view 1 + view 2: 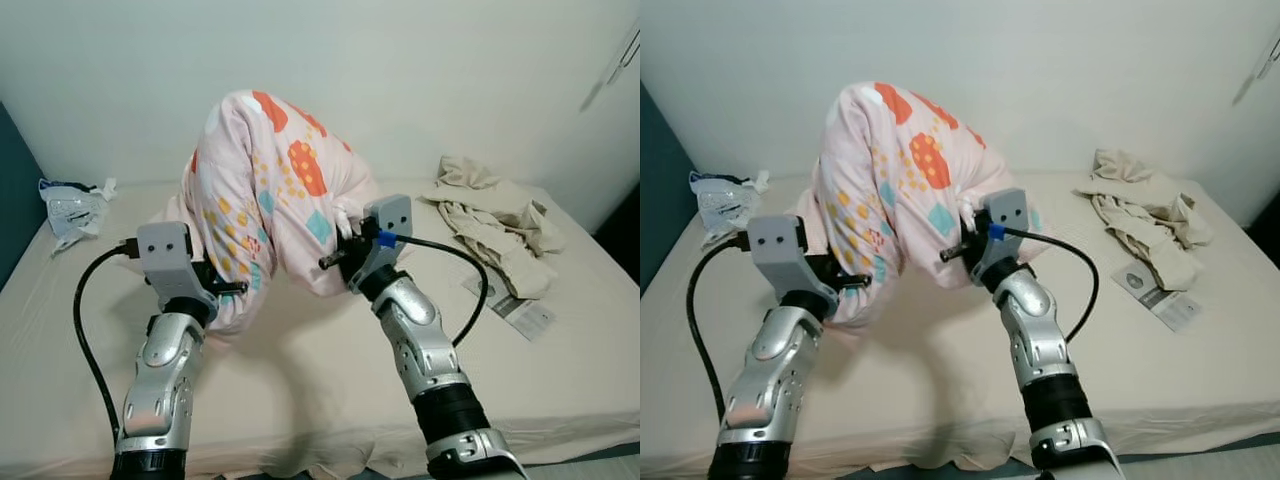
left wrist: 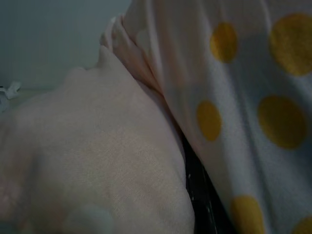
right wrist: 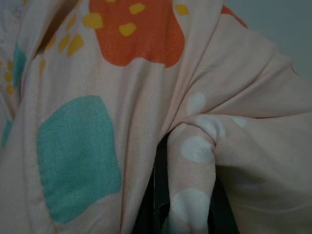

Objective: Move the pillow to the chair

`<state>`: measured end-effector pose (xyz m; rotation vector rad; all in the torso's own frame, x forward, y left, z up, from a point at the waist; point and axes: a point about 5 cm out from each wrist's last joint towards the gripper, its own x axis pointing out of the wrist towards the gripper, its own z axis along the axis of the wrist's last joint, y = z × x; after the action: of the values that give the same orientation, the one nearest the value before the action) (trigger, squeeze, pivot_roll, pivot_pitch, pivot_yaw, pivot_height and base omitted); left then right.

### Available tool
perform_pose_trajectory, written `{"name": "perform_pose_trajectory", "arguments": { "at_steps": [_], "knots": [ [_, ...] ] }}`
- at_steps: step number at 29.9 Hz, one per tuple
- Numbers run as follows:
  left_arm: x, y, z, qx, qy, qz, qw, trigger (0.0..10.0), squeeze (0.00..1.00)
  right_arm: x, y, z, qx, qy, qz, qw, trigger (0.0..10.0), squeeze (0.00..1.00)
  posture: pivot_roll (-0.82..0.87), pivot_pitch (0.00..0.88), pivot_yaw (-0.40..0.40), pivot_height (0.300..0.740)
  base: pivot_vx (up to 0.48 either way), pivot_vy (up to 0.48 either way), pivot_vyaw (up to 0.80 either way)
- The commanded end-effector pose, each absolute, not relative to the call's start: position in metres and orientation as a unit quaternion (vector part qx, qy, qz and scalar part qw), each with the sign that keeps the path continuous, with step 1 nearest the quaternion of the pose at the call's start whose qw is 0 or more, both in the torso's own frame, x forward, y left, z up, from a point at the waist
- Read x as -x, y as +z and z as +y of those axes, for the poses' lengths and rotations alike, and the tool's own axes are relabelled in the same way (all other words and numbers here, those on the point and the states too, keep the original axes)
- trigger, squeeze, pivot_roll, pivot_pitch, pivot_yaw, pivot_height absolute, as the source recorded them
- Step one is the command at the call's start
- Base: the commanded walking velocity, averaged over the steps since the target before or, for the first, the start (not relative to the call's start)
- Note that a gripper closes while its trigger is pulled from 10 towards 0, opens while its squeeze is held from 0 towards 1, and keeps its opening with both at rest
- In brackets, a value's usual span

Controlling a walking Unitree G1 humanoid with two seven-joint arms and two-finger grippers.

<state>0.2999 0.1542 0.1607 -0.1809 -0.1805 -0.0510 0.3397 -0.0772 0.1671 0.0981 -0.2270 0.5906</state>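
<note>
Pillow (image 1: 265, 190) with pink patterned cover is raised into an arch above the bed (image 1: 320, 380), held between both grippers. Left gripper (image 1: 228, 288) fingers are clamped on its lower left edge; right gripper (image 1: 335, 262) fingers pinch a fold on its right side. Crumpled beige cloth (image 1: 495, 215) lies well apart at right, plastic bag (image 1: 72, 210) at left.

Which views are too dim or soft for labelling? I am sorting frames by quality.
Left eye and right eye views: evenly lit and sharp, with the pillow casting a soft shadow on the bed. Left wrist and right wrist views: dim, fabric so close that it looks soft.
</note>
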Motion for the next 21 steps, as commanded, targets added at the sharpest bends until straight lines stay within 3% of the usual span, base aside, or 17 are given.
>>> {"name": "perform_pose_trajectory", "arguments": {
  "at_steps": [1, 21],
  "knots": [
    [-0.2988, 0.1777, 0.1423, 0.087, -0.061, -0.134, 0.985, 10.0, 0.00, -0.3341, 0.1657, -0.0565, -0.038, 0.342, -0.106, 0.933, 10.0, 0.00, 0.07, 0.061, -0.067, 0.740, 0.000, 0.000, 0.00],
    [-0.2978, 0.1787, 0.1408, 0.085, -0.066, -0.134, 0.985, 10.0, 0.00, -0.3324, 0.1662, -0.0544, -0.049, 0.349, -0.106, 0.930, 10.0, 0.00, 0.07, 0.070, -0.062, 0.740, 0.000, 0.000, -0.02]
  ]
}}
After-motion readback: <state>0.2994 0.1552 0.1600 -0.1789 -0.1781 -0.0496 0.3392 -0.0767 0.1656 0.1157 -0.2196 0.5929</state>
